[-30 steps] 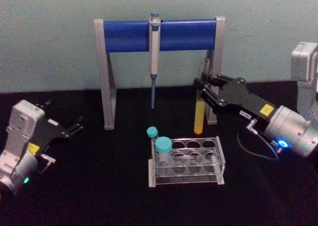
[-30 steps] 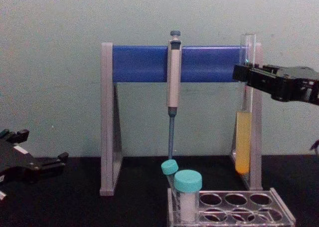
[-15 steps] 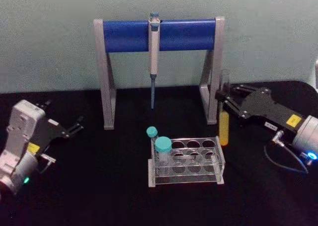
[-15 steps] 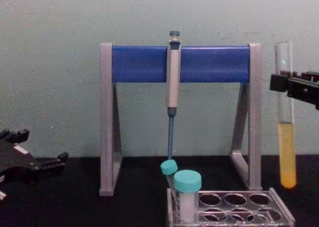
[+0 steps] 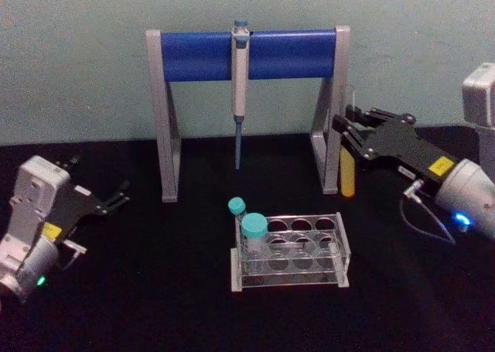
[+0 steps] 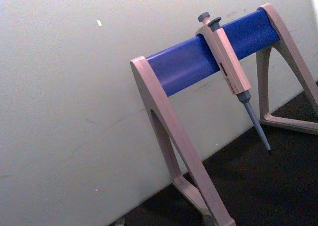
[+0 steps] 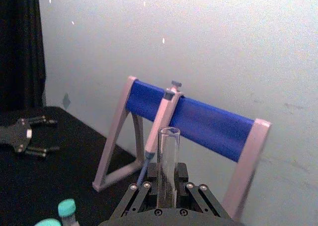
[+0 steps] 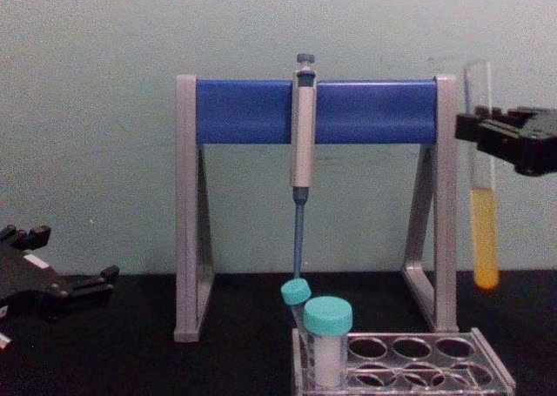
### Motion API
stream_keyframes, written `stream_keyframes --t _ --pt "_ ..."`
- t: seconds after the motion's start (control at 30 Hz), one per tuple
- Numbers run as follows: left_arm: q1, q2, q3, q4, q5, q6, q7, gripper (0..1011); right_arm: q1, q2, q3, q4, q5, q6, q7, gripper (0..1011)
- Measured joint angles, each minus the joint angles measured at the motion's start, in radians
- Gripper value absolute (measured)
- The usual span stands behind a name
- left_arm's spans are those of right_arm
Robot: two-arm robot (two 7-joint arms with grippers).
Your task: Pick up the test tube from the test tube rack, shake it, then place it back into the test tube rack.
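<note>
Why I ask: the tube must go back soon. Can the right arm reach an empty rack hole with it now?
Probably yes. The right gripper holds the tube upright, raised behind the rack's right end; the rack's right holes look empty, and the capped tubes stand at its left end.

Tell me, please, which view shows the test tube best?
The chest view: the test tube shows full-length, upright in the right gripper, yellow liquid plain. The head view shows it beside the stand; the right wrist view, its open top.

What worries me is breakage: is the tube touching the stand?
Apart. The chest view shows bare wall between the stand and the tube held by the right tool.
</note>
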Motion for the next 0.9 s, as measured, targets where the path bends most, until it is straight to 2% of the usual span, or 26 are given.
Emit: stream_keyframes --t 0.17,0.27,0.47,0.67,0.8,0.83,0.9 --pt "0.0 0.0 0.0 0.0 0.0 0.0 0.0 1001 0.039 -0.046 -0.015 0.049 0.005 -0.028 0.037 229" --pt "0.0 0.0 0.0 0.0 0.0 0.0 0.0 1001 0.049 -0.059 -0.023 0.064 0.02 -0.035 0.063 229" --pt "0.0 0.0 0.0 0.0 0.0 0.0 0.0 1001 0.06 -0.067 -0.043 0.082 0.09 -0.037 0.149 228" --pt "0.0 0.0 0.0 0.0 0.0 0.0 0.0 1001 0.042 -0.023 -0.054 0.05 0.148 -0.02 0.212 229" --pt "0.0 0.0 0.0 0.0 0.0 0.0 0.0 1001 0.009 0.025 -0.044 0.006 0.171 0.007 0.215 229" --pt "0.0 0.0 0.0 0.0 0.0 0.0 0.0 1001 -0.008 0.047 -0.037 -0.014 0.175 0.016 0.207 229" --pt "0.0 0.0 0.0 0.0 0.0 0.0 0.0 1001 -0.025 0.066 -0.029 -0.031 0.177 0.022 0.192 229"
